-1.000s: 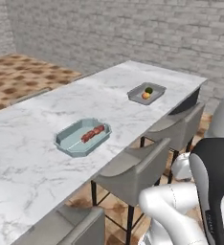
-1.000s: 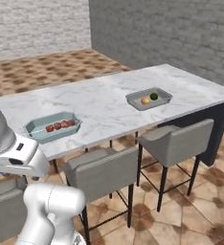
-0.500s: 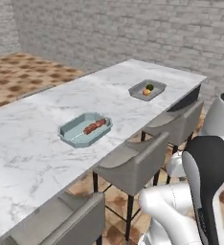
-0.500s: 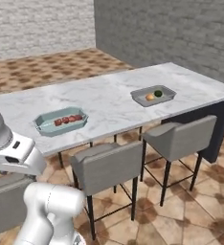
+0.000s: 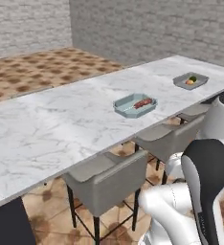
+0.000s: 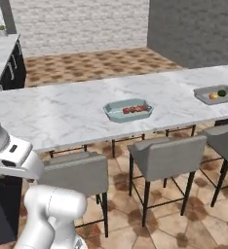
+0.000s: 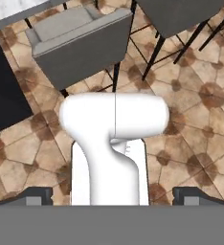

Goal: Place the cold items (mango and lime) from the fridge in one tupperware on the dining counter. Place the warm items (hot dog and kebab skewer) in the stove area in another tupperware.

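A grey brick-walled room with a brown patterned tile floor holds a long white marble bench crossing mid-frame, grey upholstered stools tucked along it. At its centre sits a pale blue tupperware carrying red skewered food; at far right, a grey tupperware holds the orange mango and green lime. The fingers stand wide apart, empty, over the floor.

On the long white marble dining counter: pale blue-green plastic tupperware mid-slab near the front edge, holding red kebab skewer pieces; at its 2 o'clock, well apart, grey tupperware with orange mango left of green lime. Before the counter, grey upholstered stools in a row.
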Controlling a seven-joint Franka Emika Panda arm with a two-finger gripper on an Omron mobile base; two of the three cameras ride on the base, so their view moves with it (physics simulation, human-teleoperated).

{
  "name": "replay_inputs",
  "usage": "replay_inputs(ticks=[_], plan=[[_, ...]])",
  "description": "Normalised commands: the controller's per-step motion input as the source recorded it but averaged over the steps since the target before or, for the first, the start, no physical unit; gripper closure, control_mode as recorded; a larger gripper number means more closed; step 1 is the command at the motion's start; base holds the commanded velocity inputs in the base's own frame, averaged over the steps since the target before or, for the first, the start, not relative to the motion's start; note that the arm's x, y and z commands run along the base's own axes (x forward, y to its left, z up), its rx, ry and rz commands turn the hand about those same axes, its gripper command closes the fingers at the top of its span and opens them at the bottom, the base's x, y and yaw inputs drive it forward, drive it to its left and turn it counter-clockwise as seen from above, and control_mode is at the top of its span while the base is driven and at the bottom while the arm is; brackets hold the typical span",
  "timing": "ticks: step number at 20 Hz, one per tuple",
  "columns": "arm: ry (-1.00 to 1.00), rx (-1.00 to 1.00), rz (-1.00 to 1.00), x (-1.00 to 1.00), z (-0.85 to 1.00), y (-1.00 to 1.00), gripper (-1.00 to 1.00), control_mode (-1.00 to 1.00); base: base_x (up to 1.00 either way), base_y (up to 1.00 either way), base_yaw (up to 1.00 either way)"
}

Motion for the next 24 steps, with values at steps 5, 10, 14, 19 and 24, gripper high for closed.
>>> replay_inputs(ticks=[5, 10, 14, 19, 24], plan=[[0.0, 0.0, 0.0, 0.0, 0.0, 0.0, -1.0, 1.0, -0.34, 1.0, 0.64], [0.0, 0.0, 0.0, 0.0, 0.0, 0.0, -1.0, 1.0, -0.04, 1.0, 0.58], [0.0, 0.0, 0.0, 0.0, 0.0, 0.0, -1.0, 1.0, 0.04, 1.0, 0.37], [0.0, 0.0, 0.0, 0.0, 0.0, 0.0, -1.0, 1.0, 0.17, 1.0, 0.18], [0.0, 0.0, 0.0, 0.0, 0.0, 0.0, -1.0, 1.0, 0.17, 1.0, 0.12]])
